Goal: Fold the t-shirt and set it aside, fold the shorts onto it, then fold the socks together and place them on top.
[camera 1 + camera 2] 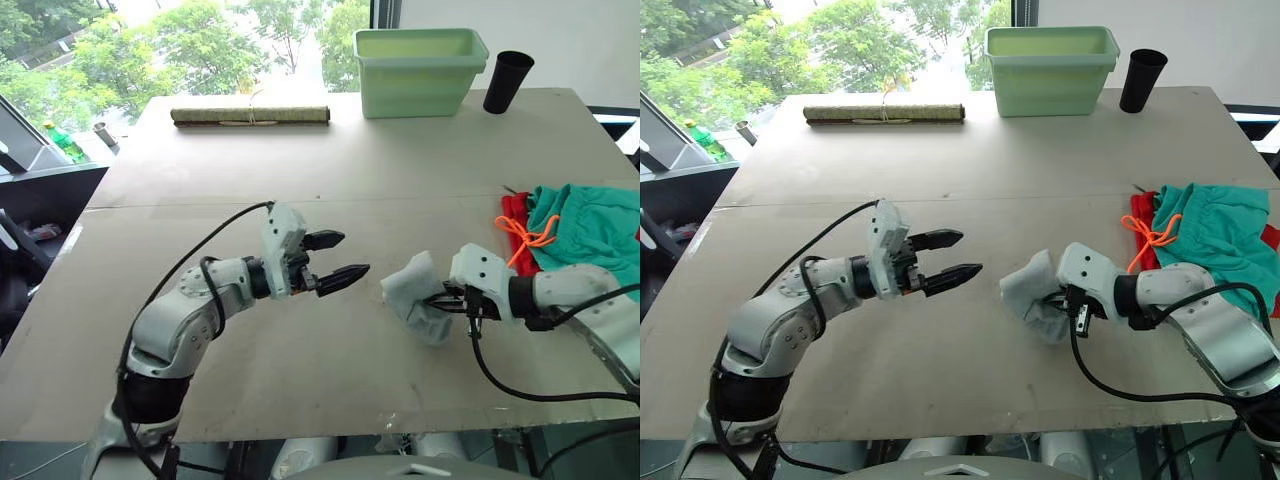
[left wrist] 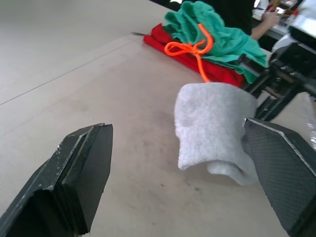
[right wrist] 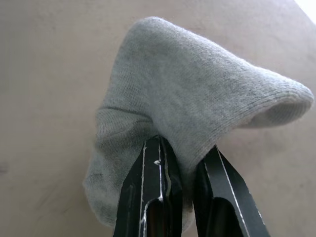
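While the right hand [image 3: 182,163] pinches the socks [image 1: 415,295] between its two fingers near the middle of the table [image 1: 330,180], the pale knit bundle is lifted at the pinch, its lower fold touching the surface. Facing it, the left hand [image 1: 335,257] hovers just beside, fingers spread and holding nothing. Off by the right edge, the shorts [image 1: 590,225] lie on the t-shirt [image 1: 514,215], orange cord [image 1: 525,238] trailing over.

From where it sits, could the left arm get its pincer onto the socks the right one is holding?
Probably yes. The left pincer is open and aimed at the socks, with bare table between them. The right pincer grips their far side, leaving the near fold free.
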### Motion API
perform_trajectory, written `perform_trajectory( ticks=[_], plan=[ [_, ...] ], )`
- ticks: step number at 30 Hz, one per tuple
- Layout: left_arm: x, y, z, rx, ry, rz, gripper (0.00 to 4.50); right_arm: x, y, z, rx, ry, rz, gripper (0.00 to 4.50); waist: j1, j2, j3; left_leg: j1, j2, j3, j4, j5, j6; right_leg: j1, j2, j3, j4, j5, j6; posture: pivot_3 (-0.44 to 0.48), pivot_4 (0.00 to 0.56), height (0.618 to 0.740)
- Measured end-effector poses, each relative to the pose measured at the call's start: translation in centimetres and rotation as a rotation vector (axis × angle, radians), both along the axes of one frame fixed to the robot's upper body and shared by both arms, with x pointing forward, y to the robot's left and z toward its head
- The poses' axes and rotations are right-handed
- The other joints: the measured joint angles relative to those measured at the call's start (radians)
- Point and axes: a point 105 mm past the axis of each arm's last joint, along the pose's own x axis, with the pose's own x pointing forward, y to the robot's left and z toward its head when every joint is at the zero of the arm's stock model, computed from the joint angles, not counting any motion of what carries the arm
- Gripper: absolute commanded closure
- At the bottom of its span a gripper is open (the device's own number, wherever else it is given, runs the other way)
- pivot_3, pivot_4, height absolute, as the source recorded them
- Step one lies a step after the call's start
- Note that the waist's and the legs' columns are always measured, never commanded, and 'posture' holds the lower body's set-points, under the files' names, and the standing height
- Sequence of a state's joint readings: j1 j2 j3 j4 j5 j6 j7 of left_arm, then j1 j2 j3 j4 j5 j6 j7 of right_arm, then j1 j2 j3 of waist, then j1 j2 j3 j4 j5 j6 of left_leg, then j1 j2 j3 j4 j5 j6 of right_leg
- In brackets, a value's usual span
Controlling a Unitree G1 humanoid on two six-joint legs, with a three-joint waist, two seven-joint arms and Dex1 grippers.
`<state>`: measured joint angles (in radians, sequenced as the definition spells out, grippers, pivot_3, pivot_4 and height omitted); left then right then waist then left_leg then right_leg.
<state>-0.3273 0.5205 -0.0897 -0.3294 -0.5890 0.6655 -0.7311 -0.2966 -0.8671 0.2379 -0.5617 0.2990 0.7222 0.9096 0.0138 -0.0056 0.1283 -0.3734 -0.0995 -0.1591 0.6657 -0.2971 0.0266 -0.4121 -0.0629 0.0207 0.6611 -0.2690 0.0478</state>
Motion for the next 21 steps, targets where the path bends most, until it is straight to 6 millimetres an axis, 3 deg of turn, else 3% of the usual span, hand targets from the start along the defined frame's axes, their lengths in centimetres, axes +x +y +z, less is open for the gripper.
perform_trajectory(
  ticks=[5, 13, 14, 16, 21],
  plan=[
    [0.7, -2.3, -2.0, 0.088, -0.020, 0.000, 0.00, 0.4, 2.1, 1.2, 0.048, -0.062, 0.078, 4.46, 0.000, -0.001, 0.000, 0.000, 0.000, 0.000, 0.001, 0.000, 0.000, 0.000, 0.000, 0.000, 0.000, 0.000, 0.000, 0.000, 0.150, 0.740],
    [0.4, -2.2, -4.4, 0.185, 0.006, 0.021, 0.00, 0.7, 2.3, 0.7, 0.050, -0.036, 0.084, 4.46, 0.000, -0.001, 0.000, -0.001, 0.000, 0.000, 0.001, 0.000, 0.000, 0.000, 0.000, 0.000, 0.000, 0.000, 0.000, 0.000, 0.150, 0.740],
    [0.3, -2.1, -4.6, 0.188, 0.010, 0.023, 0.00, 0.8, 2.2, 0.4, 0.042, -0.030, 0.080, 3.68, 0.000, -0.001, 0.000, -0.001, 0.000, 0.000, 0.001, 0.000, 0.000, 0.000, 0.000, 0.000, 0.000, 0.000, 0.000, 0.000, 0.150, 0.740],
    [0.2, -1.8, -4.8, 0.185, 0.022, 0.030, 0.00, 1.3, 1.8, -0.2, 0.020, -0.034, 0.065, 2.95, 0.000, -0.001, 0.000, -0.001, 0.000, 0.000, 0.001, 0.000, 0.000, 0.000, 0.000, 0.000, 0.000, 0.000, 0.000, 0.000, 0.150, 0.740],
    [0.0, 0.1, -4.2, 0.118, 0.061, 0.033, 0.00, 2.4, 0.7, -1.1, -0.032, -0.077, 0.043, 0.37, -0.001, -0.001, 0.000, -0.001, 0.000, 0.000, 0.001, 0.000, 0.000, -0.001, 0.000, 0.000, 0.001, 0.000, 0.000, 0.000, 0.150, 0.740]
  ],
)
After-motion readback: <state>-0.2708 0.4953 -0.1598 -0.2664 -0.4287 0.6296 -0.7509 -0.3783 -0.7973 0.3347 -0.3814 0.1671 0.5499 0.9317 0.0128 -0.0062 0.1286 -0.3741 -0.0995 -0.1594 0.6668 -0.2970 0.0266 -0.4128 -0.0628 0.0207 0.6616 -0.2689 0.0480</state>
